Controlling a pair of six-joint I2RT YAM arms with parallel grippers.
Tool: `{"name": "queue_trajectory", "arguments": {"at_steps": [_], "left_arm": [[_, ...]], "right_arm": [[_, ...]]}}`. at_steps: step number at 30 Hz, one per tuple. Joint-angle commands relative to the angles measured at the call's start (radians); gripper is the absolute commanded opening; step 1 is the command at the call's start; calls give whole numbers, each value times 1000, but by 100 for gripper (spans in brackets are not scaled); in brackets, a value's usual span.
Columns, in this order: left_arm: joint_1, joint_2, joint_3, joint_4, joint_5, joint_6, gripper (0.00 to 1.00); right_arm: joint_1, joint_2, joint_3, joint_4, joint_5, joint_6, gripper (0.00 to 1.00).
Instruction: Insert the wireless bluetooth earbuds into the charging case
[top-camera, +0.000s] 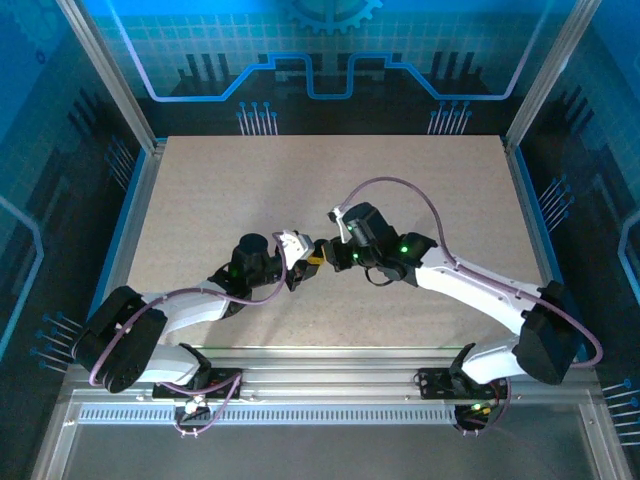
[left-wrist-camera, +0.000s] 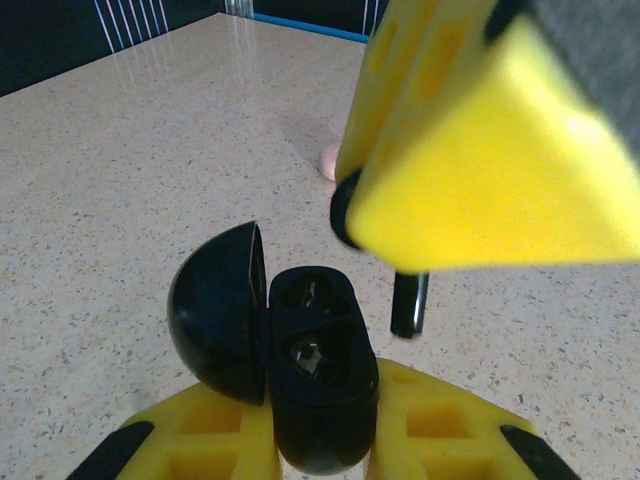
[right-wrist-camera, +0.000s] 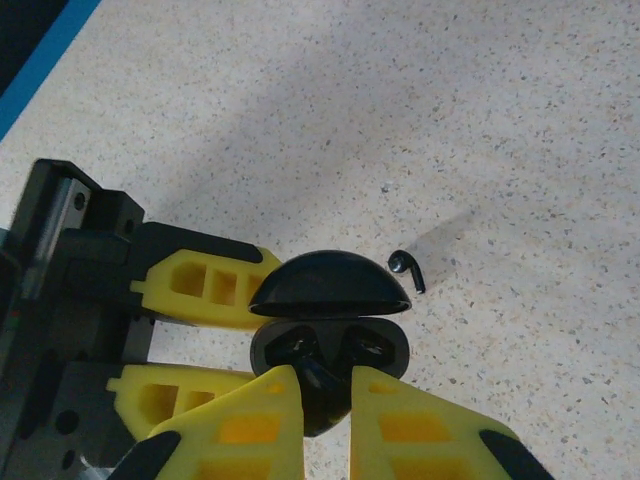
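- Arms meet at the middle of the speckled table (top-camera: 250, 180) in the top external view; left gripper (top-camera: 303, 258) and right gripper (top-camera: 333, 256) stand tip to tip, almost touching; what lies between them is too small to make out from this height.
- Left wrist view: left gripper (left-wrist-camera: 325, 405) is clenched on the black charging case (left-wrist-camera: 320, 370), one yellow finger on each side of its base; the lid (left-wrist-camera: 215, 310) is swung open to the left and stands upright; two sockets show in the base.
- Same view: right gripper (left-wrist-camera: 400, 240) hangs just above and to the right of the case, jaws closed on a black earbud (left-wrist-camera: 408, 305) whose stem pokes down below the yellow fingers, beside the case rim and apart from the sockets; a small pale pink item (left-wrist-camera: 328, 160) lies on the table farther off, too blurred to name.
- Right wrist view: right gripper (right-wrist-camera: 322, 388) sits right over the open base of the case (right-wrist-camera: 375, 350), its tips close together; the earbud pinched there blends into the dark case.
- Same view: left gripper (right-wrist-camera: 262, 320) reaches in from the left and grips the case; a loose black earbud (right-wrist-camera: 407, 268) lies on the table just right of the lid (right-wrist-camera: 330, 285).
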Motion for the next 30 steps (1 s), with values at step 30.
{"name": "queue_trajectory", "arguments": {"at_steps": [30], "left_arm": [[-8,-17,36,-18,37,28,10]], "right_arm": [[13,-17,48,67,81,-25,13]]}}
